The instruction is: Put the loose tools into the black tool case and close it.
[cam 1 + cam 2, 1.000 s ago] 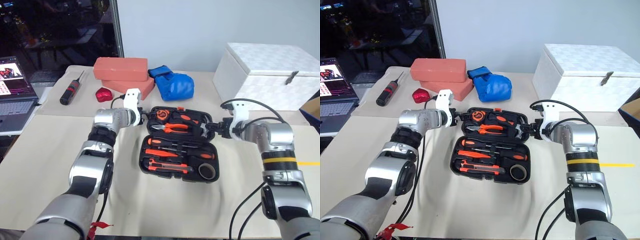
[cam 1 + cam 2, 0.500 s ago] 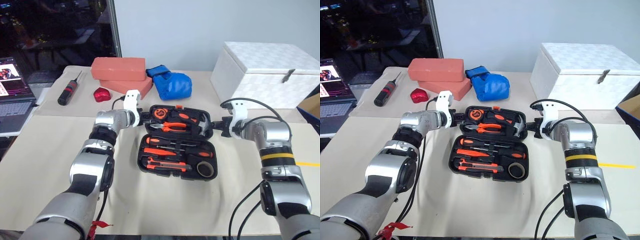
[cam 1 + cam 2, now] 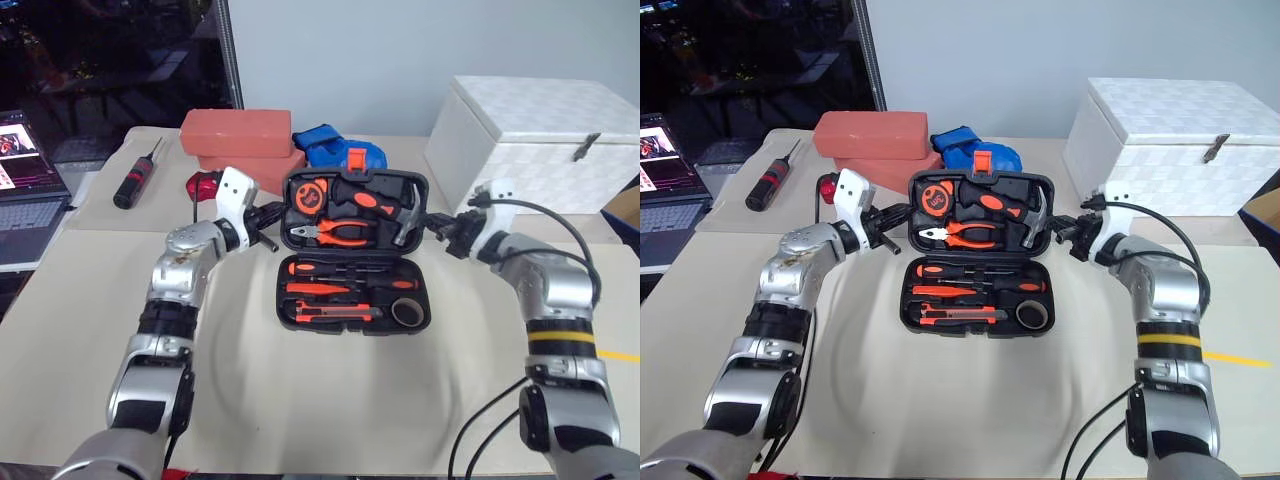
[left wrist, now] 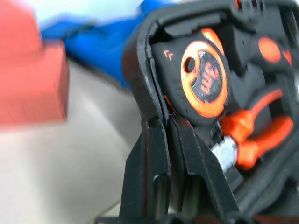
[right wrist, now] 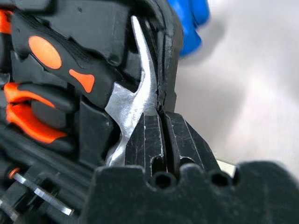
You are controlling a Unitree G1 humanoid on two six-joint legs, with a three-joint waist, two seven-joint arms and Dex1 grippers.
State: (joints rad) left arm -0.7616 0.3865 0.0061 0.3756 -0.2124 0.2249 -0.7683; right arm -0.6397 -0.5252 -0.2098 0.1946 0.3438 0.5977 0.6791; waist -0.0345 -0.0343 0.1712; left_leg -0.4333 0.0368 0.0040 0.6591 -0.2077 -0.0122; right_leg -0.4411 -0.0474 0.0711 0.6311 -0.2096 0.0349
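Left gripper [image 3: 268, 214]: black fingers [image 4: 154, 154] pressed together, pinching the left rim of the raised lid. Right gripper [image 3: 432, 224]: fingers [image 5: 161, 140] likewise clamped together on the lid's right rim, beside the steel claw hammer [image 5: 128, 100] seated in its slot.

The flat black plastic clamshell tool case [image 3: 355, 290] is sitting mid-table on the beige cloth [image 3: 300, 400], base flat, lid tilting up toward upright with the small orange latch [image 3: 356, 158] at its top edge. The base is carrying the slim orange-and-black screwdrivers [image 3: 345, 268], an orange-and-black utility knife [image 3: 335, 313] and the greyish tape roll [image 3: 404, 312], all lying in moulded slots. I am seeing no loose task tools on the cloth.

Step in hand, as I am judging it: loading looks finished, closing is under way. Next move is calling for both arms swinging the lid over together toward the near edge, evenly so it is not twisting, then pressing the latch home.

Farther out: two red bricks [image 3: 237, 131], a blue glove [image 3: 335, 143], a black-and-red-handled screwdriver [image 3: 135, 182], a white box [image 3: 540, 135].
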